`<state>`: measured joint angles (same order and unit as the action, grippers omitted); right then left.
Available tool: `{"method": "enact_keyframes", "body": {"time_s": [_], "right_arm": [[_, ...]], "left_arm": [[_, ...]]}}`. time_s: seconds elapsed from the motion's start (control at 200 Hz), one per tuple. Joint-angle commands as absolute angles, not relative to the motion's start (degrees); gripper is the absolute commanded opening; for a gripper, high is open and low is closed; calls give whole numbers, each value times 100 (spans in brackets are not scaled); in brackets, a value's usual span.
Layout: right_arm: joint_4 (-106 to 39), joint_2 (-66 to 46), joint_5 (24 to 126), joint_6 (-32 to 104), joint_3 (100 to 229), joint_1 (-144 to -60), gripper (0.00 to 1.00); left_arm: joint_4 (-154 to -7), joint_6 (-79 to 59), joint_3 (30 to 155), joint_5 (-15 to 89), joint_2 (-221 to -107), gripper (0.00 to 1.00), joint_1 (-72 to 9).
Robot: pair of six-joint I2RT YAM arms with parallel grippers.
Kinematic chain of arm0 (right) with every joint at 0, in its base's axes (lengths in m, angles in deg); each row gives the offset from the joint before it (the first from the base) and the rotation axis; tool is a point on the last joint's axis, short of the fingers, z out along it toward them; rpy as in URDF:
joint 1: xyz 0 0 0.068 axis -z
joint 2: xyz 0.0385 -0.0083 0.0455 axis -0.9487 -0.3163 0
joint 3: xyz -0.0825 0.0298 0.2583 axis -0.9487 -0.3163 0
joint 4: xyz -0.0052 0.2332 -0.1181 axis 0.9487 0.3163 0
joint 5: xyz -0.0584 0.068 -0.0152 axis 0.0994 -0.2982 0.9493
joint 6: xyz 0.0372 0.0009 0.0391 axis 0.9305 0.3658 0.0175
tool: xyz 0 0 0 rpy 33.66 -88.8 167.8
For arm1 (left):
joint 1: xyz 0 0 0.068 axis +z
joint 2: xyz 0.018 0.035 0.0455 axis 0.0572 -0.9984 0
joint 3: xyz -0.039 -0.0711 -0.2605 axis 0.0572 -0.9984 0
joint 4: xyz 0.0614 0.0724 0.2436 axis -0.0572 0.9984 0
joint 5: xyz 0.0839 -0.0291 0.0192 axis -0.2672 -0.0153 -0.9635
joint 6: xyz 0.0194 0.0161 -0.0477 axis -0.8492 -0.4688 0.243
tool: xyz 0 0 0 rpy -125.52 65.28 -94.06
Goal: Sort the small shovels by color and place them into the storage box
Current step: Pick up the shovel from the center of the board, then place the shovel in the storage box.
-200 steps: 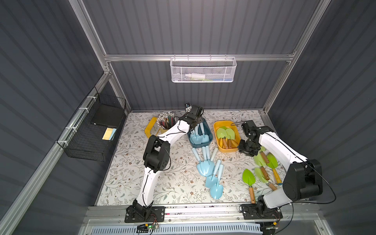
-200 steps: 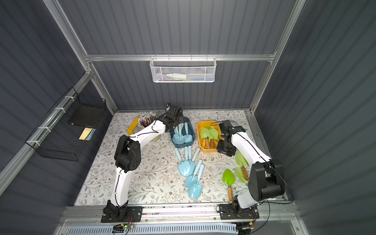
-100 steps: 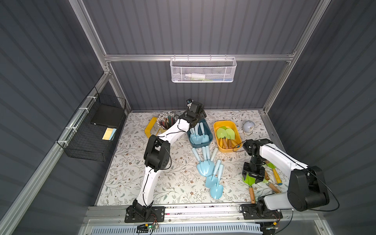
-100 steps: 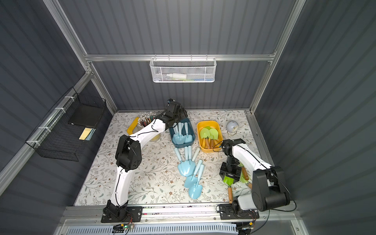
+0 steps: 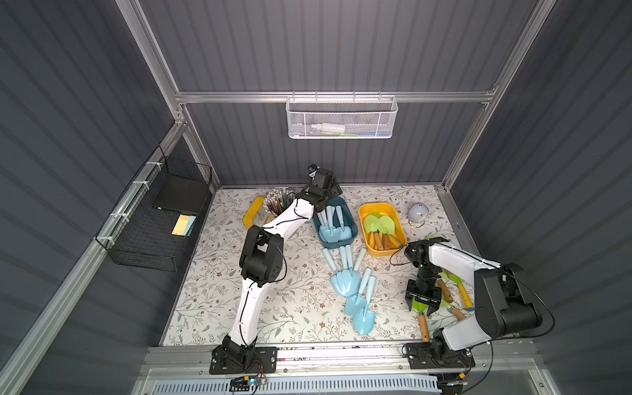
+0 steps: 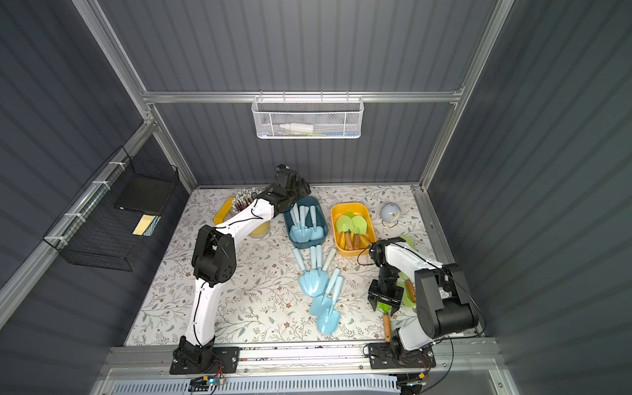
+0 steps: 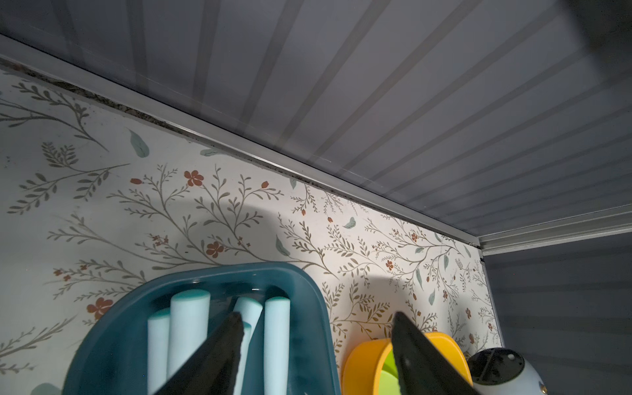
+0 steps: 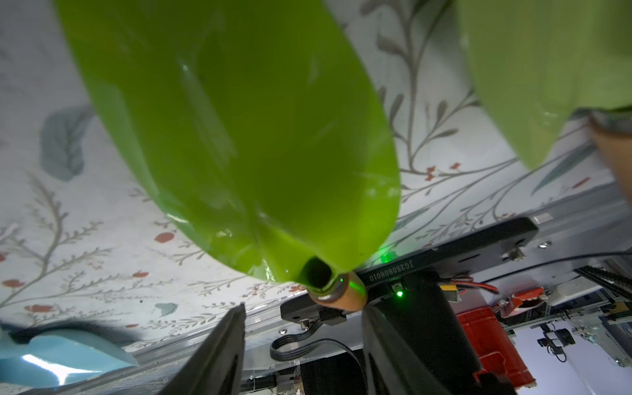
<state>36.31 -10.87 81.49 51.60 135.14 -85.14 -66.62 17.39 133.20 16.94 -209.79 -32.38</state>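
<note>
While your right jaws stand released astride a green shovel (image 8: 239, 136) lying on the table (image 5: 219, 273), toward the arm bases from the yellow box (image 5: 386, 253), your left jaws hang released and empty above the teal box (image 7: 301, 284) just beside that yellow box. Loose blue shovels (image 5: 345, 284) lie near it.

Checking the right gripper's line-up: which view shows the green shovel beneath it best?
The right wrist view: the green shovel, blade and handle collar, fills the frame. Both top views show mainly its wooden handle, the blade mostly hidden under the right gripper. The left wrist view misses it.
</note>
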Motion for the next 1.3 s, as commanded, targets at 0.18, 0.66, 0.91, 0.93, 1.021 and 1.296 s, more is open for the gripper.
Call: {"method": "enact_keyframes", "body": {"time_s": [0.18,0.66,0.91,0.93,1.021,1.296], "right_arm": [[2797,-1643,8000,5525,13211,-8501,53],[2312,-1721,8082,5751,13937,-8492,1],[2994,-1228,9103,5817,15082,-8510,0],[3051,-1223,9172,5816,15215,-8510,1],[3296,-1320,9416,5726,15983,-8525,1],[3563,-2665,10046,4734,19023,-8889,4]], "left_arm": [[-6882,1603,13613,1473,-20996,71,-3185],[-6654,1498,13655,1509,-21009,71,-3000],[-6644,1497,13479,1735,-21034,71,-2975],[-6638,1496,13467,1749,-21042,71,-2974],[-6616,1509,13364,1774,-21045,71,-2974],[-6586,1562,12872,1692,-20853,72,-2973]]}}
